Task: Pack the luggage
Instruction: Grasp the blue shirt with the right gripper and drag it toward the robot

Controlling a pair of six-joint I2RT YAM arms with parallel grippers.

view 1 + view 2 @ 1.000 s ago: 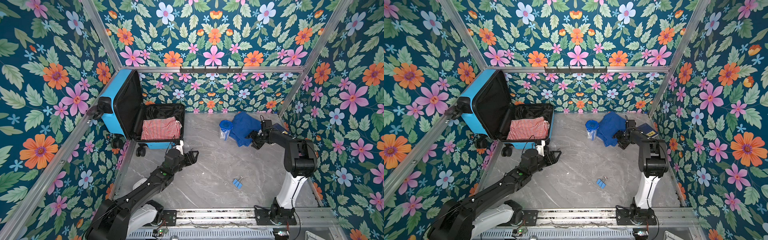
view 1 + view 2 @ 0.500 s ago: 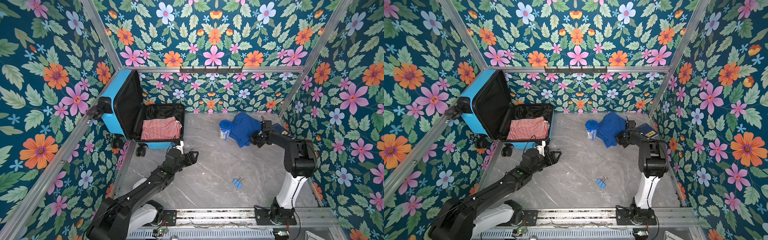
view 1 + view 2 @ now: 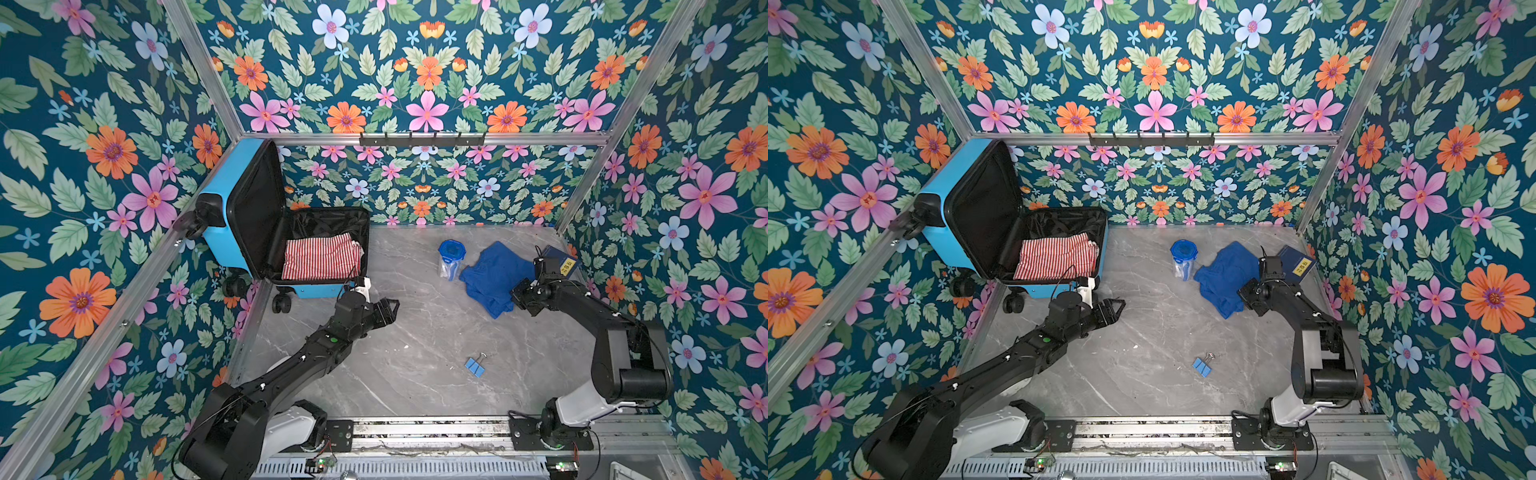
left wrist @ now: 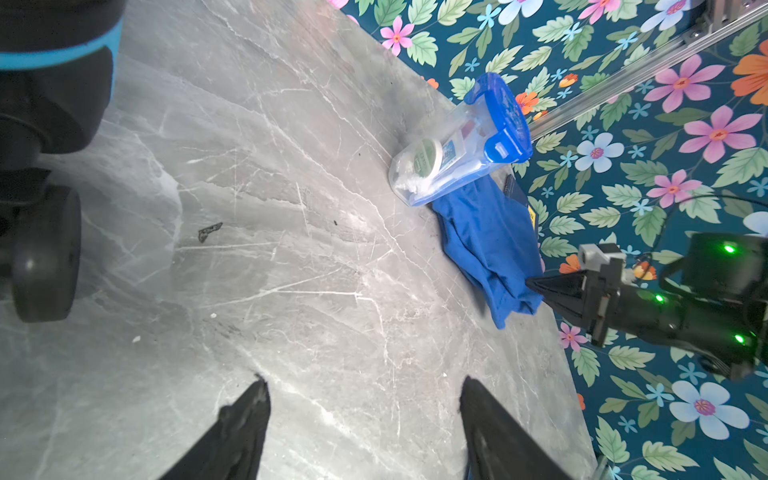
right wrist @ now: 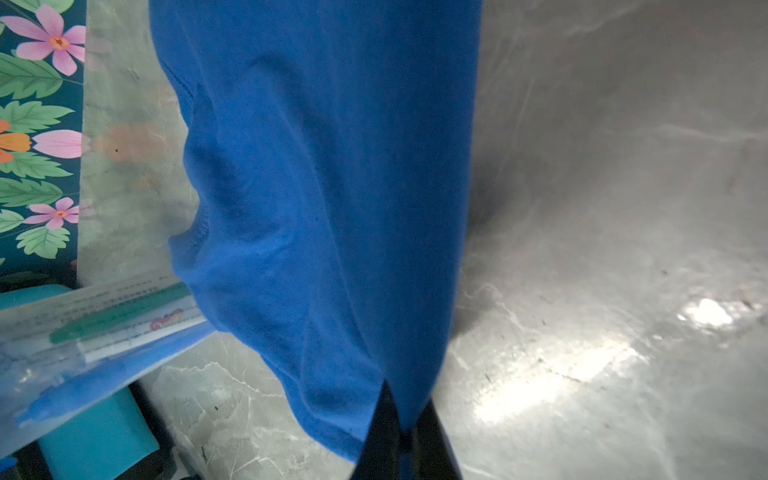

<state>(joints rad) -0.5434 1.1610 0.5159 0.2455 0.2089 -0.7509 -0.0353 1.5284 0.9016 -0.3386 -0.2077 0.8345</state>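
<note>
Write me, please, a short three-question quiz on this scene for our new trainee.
1. True or false: the suitcase stands open.
2. What is the right tool shut on? A: the blue cloth. B: the jar. C: the clip.
3. What already lies inside the suitcase?

Key: 1 true; 2 A; 3 a red-and-white striped cloth.

I count one sky-blue hard-shell suitcase [image 3: 226, 216], one red-striped cloth [image 3: 322, 259], one royal-blue garment [image 3: 494, 278], one blue-lidded clear jar [image 3: 451, 257], one dark-blue book [image 3: 559, 254]
</note>
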